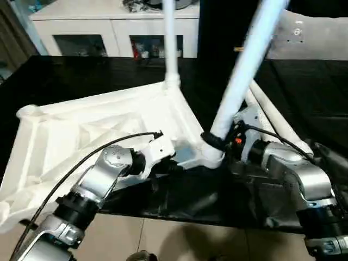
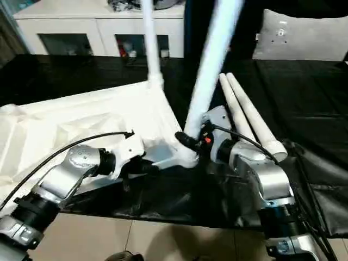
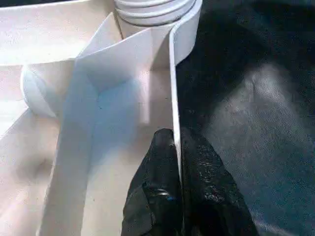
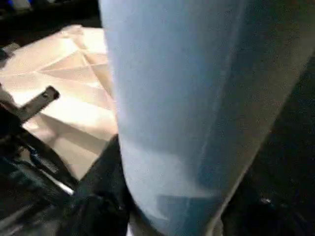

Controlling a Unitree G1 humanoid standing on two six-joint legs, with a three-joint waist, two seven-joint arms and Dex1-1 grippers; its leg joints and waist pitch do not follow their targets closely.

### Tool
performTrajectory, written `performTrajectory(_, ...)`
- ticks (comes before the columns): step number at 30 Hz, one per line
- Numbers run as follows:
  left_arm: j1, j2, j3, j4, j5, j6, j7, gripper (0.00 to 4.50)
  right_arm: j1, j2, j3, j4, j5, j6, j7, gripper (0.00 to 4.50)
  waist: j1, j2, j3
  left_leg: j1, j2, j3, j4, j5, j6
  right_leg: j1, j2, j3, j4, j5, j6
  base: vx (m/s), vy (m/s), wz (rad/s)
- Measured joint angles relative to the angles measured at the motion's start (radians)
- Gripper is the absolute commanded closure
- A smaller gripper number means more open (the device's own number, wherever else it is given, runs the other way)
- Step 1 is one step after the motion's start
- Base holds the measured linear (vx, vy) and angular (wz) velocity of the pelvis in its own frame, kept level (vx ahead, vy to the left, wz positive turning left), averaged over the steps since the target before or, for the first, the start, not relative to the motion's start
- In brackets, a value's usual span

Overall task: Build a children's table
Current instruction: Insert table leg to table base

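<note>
Now your left gripper [image 3: 177,162] is pinched closed on the side rim of the upturned tabletop [image 1: 81,130], beside its near corner socket [image 1: 211,157]. Your right gripper [image 1: 217,140] is clamped round the slanted leg [image 1: 247,65] just above that socket.

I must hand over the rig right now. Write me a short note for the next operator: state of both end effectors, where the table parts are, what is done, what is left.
Left end effector: shut on the side wall of the table top, near the corner being worked on.
Right end effector: shut on the tilted leg, low down, at the near corner socket.
Table top lies underside up on the black work surface.
Done: one leg stands upright in the far corner.
In progress: the tilted leg leans; whether it is seated cannot be told.
Left: two spare legs lying to the right of the top; then turn the table over.
</note>
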Motion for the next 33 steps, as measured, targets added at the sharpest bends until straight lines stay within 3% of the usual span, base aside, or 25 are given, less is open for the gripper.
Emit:
performTrajectory(7, -0.009, 0.018, -0.007, 0.057, 0.016, -0.092, -0.029, 4.50, -0.030, -0.027, 0.040, 0.041, -0.028, 0.001, 0.040, 2.60, -0.001, -0.003, 0.000, 0.011, 0.000, 0.000, -0.001, 0.000, 0.000, 0.008, 0.000, 0.001, 0.000, -0.003, 0.005, 0.000, 0.000, 0.00)
performTrajectory(15, -0.034, 0.025, -0.011, 0.123, 0.016, -0.157, -0.080, 4.50, -0.040, -0.032, 0.044, 0.078, -0.023, -0.001, 0.098, 2.60, -0.001, -0.013, -0.006, 0.012, 0.000, 0.000, -0.002, 0.000, 0.000, 0.010, 0.000, 0.001, 0.000, -0.003, 0.006, 0.000, 0.000, 0.00)
performTrajectory(19, -0.043, 0.023, -0.010, 0.144, 0.016, -0.170, -0.090, 4.50, -0.041, -0.018, 0.018, 0.110, 0.009, 0.001, 0.101, 2.60, -0.001, -0.015, -0.006, 0.012, 0.000, 0.000, -0.002, 0.000, 0.000, 0.010, 0.000, 0.001, 0.000, -0.003, 0.005, 0.000, 0.000, 0.00)
performTrajectory(25, -0.059, 0.002, -0.008, 0.171, 0.016, -0.173, -0.099, 4.50, 0.008, 0.007, -0.047, 0.121, 0.058, -0.018, 0.098, 2.60, 0.006, -0.014, -0.007, 0.012, 0.000, 0.001, -0.002, 0.000, 0.000, 0.011, 0.000, 0.001, -0.001, -0.003, 0.006, 0.000, 0.000, 0.00)
performTrajectory(28, -0.065, -0.007, -0.008, 0.188, 0.016, -0.173, -0.105, 4.50, 0.088, 0.014, -0.071, 0.083, 0.067, -0.081, 0.093, 2.60, 0.014, -0.007, -0.011, 0.013, -0.001, 0.001, -0.002, 0.000, 0.000, 0.013, -0.001, 0.001, -0.002, -0.005, 0.007, 0.000, 0.000, 0.00)
performTrajectory(33, -0.065, -0.008, -0.008, 0.197, 0.014, -0.178, -0.121, 4.50, 0.132, -0.003, -0.040, 0.034, 0.036, -0.139, 0.090, 2.60, 0.017, -0.001, -0.014, 0.013, -0.001, 0.001, -0.004, 0.000, 0.000, 0.013, -0.001, 0.001, -0.004, -0.005, 0.007, 0.000, 0.000, 0.00)
